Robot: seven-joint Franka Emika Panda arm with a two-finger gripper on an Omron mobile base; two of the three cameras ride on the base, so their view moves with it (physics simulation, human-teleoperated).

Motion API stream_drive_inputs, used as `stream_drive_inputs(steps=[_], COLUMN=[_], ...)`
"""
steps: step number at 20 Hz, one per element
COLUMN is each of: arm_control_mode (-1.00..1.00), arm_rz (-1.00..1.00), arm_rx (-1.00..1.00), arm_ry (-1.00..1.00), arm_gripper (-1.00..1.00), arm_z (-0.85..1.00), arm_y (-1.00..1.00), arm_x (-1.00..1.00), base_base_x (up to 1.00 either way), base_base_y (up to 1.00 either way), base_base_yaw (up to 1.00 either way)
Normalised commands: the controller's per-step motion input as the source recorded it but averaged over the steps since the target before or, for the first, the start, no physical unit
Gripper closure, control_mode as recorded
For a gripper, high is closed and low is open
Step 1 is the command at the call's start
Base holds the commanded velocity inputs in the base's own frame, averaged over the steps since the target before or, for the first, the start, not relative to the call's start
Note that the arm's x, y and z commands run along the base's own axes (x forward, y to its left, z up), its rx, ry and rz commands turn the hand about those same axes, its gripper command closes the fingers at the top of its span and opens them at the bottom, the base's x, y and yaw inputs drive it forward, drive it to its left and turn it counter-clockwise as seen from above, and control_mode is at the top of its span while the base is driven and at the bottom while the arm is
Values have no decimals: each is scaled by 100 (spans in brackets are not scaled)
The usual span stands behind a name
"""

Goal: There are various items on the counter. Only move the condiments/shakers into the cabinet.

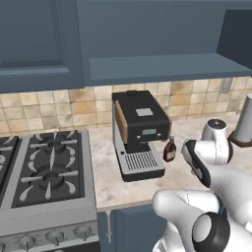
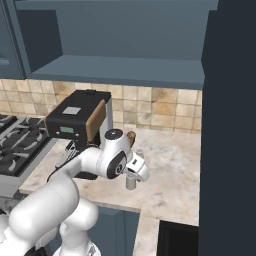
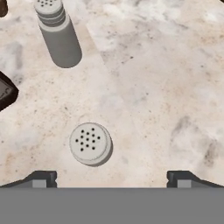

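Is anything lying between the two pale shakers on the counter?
No. In the hand view, only bare counter lies between the near shaker and the far shaker.

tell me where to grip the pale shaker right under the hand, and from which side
Grip the small pale grey-white cylindrical shaker across its round body, coming straight down from above. It stands upright on the beige marbled counter, holed top facing the camera, and the open jaws sit wider than it.

The beige marbled counter [image 1: 113,182] carries a coffee machine [image 1: 139,133] beside the stove [image 1: 44,172], with a dark bottle [image 1: 170,150] just at its right. A tall grey cylinder [image 1: 244,120] stands far right. Two shakers stand apart: one [image 3: 90,143] seen from above, another [image 3: 58,35] farther off.
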Motion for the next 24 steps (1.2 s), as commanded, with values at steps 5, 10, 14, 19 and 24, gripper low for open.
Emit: stream_drive_inputs(steps=[5,10,14,19,24], arm_control_mode=[-100,-100,-100,-100,-100], arm_rz=[0,0,0,0,0], arm_rx=[0,0,0,0,0], arm_ry=[0,0,0,-1,-1], arm_gripper=[-100,-100,-100,-100,-100], arm_z=[-9,-8,-12,-11,-12], arm_y=[0,0,4,8,0], arm_x=[0,1,10,16,26], base_base_x=[0,0,0,0,0], base_base_y=[0,0,0,0,0], base_base_yaw=[0,0,0,0,0])
